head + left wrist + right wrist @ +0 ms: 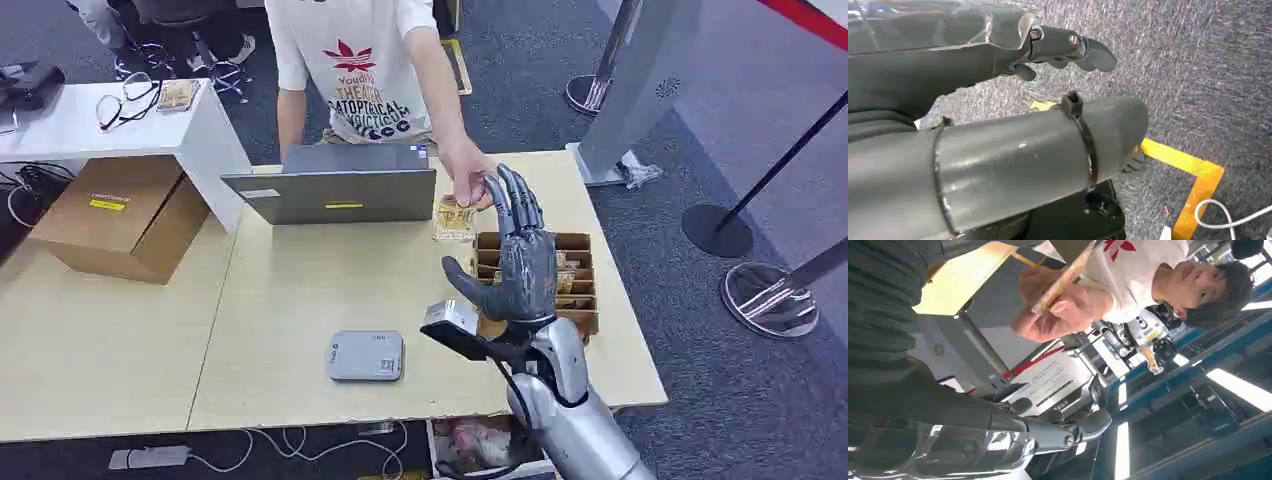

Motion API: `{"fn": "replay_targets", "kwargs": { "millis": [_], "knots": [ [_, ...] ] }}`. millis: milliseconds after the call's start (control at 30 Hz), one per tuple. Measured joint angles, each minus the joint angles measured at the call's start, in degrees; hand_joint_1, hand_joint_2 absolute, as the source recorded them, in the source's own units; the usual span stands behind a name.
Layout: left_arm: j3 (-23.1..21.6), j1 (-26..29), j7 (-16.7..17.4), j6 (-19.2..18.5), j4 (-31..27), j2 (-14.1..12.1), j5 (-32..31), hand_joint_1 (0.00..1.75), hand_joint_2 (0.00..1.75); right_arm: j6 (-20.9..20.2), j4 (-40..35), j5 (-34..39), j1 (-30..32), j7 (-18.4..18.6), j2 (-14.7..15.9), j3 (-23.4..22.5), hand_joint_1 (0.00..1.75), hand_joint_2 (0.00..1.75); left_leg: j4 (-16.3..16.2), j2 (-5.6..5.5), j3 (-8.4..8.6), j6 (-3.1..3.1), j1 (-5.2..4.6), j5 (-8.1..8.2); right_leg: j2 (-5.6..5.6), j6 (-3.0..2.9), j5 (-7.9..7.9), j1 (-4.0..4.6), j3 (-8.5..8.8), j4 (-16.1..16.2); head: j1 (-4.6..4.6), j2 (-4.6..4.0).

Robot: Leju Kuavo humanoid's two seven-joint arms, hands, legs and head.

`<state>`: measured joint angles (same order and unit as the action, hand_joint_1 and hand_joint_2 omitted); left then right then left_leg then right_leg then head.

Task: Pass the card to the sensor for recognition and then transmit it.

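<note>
Right hand (518,262) raised, fingers spread, empty, person's hand (468,186) holding card (455,218) beyond

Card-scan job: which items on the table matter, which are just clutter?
Job:
card, held by the person's hand
grey sensor on the table
card box
right hand, raised, fingers apart, holding nothing

Clutter:
laptop
cardboard box
glasses on the white desk
stanchion bases
</note>
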<state>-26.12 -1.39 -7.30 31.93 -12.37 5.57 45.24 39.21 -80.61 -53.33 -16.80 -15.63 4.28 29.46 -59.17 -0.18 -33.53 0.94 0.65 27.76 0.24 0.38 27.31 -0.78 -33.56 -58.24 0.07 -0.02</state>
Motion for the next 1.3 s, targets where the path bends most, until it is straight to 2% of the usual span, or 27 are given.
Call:
{"fn": "replay_targets", "kwargs": {
  "millis": [33,67,100,133,233,267,367,600,767,900,967,1100,1200,1300],
  "knots": [
    [0.0,0.0,0.0,0.0,0.0,0.04,0.02,0.0,0.0,0.02,0.26,0.0,-0.17,0.0,0.0,0.04,1.27,1.75,0.0,0.0,0.0,0.0,0.0,0.0,0.0,0.0,0.0,0.0,0.0,0.0,0.0,0.0],
    [0.0,0.0,0.0,0.0,0.0,0.04,0.02,0.0,0.0,0.07,0.5,0.0,-0.32,0.0,0.0,0.13,1.36,1.75,0.0,0.0,0.0,0.0,0.0,0.0,0.0,0.0,0.0,0.0,0.0,0.0,0.0,0.0],
    [0.0,0.0,0.02,0.0,0.0,0.04,0.0,0.0,0.0,0.2,0.76,0.02,-0.45,0.0,0.0,0.2,1.34,1.75,0.0,0.0,0.0,0.0,0.0,0.0,0.0,0.0,0.0,0.0,0.0,0.0,0.0,0.0],
    [0.0,0.0,0.11,-0.02,0.0,0.02,-0.13,0.0,0.0,0.22,0.98,0.02,-0.57,-0.02,0.0,0.22,1.48,1.75,0.0,0.0,0.0,0.0,0.0,0.0,0.0,0.0,0.0,0.0,0.0,0.0,-0.02,0.0],
    [-0.39,0.05,0.48,0.0,0.0,-0.11,-0.52,0.0,0.0,0.31,1.49,-0.18,-0.59,-0.18,0.0,0.22,1.54,1.75,0.0,0.0,0.0,0.0,0.0,0.0,0.0,0.0,0.0,0.0,0.0,0.0,0.0,0.0],
    [-0.48,0.08,0.48,0.02,0.0,-0.15,-0.52,0.0,0.0,0.31,1.51,-0.37,-0.54,-0.24,0.0,0.22,1.68,1.75,0.0,0.0,0.0,0.0,0.0,0.0,0.0,0.0,0.0,0.0,-0.01,0.0,-0.02,0.0],
    [-0.55,0.09,0.46,0.33,0.0,-0.24,-0.52,0.0,0.0,0.33,1.59,-0.68,-0.43,-0.42,0.0,0.17,1.61,1.75,0.0,0.0,0.0,0.0,0.0,0.0,0.0,0.0,0.0,0.0,-0.01,0.0,0.0,0.0],
    [-0.96,0.11,0.46,0.59,0.0,-0.26,-0.52,0.0,0.0,0.48,1.57,-1.27,0.2,-0.59,0.0,-0.35,1.64,1.75,0.0,0.0,0.0,0.0,0.0,0.0,0.0,0.0,0.0,0.0,-0.01,0.0,0.0,0.0],
    [-1.05,0.12,0.44,0.85,0.0,-0.28,-0.5,0.0,0.0,0.5,1.55,-1.33,0.58,-0.61,0.0,-0.37,1.55,1.75,-0.01,0.0,0.0,0.0,0.0,0.0,0.0,0.0,0.0,0.0,-0.01,0.0,0.0,0.0],
    [-1.07,0.13,0.59,0.9,0.0,-0.28,-0.28,0.0,0.0,0.52,1.4,-1.35,1.07,-0.83,0.0,-0.66,1.61,1.75,0.0,0.0,0.0,0.0,0.0,0.0,0.0,0.0,0.0,0.0,-0.01,0.0,0.0,0.0],
    [-1.07,0.13,0.66,0.87,0.0,-0.31,-0.15,0.0,0.0,0.57,1.38,-1.33,1.24,-0.83,0.0,-0.77,1.71,1.75,0.0,0.0,0.0,0.0,0.0,0.0,0.0,0.0,0.0,0.0,-0.01,0.0,0.0,0.0],
    [-1.09,0.15,1.2,0.87,0.0,-0.35,0.04,0.0,0.0,0.55,1.4,-0.7,1.28,-0.81,0.0,-0.77,1.75,1.75,0.0,0.0,0.0,0.0,0.0,0.0,0.0,0.0,0.0,0.0,-0.01,0.0,0.0,0.0],
    [-1.09,0.17,2.01,0.87,0.0,-0.37,0.55,0.0,0.0,-1.34,1.36,4.57,1.27,-1.42,0.0,-0.72,1.75,1.75,0.0,0.0,0.0,0.0,0.0,0.0,0.0,0.0,0.0,0.0,-0.01,0.0,0.0,0.0],
    [-1.33,0.17,3.17,0.57,0.0,-0.57,1.09,0.0,0.0,-9.02,0.41,16.89,1.29,-3.41,0.0,-0.61,1.75,1.75,0.0,0.0,0.0,0.0,0.0,0.0,0.0,0.0,0.0,0.0,-0.01,0.0,0.0,0.0]
  ]
}}
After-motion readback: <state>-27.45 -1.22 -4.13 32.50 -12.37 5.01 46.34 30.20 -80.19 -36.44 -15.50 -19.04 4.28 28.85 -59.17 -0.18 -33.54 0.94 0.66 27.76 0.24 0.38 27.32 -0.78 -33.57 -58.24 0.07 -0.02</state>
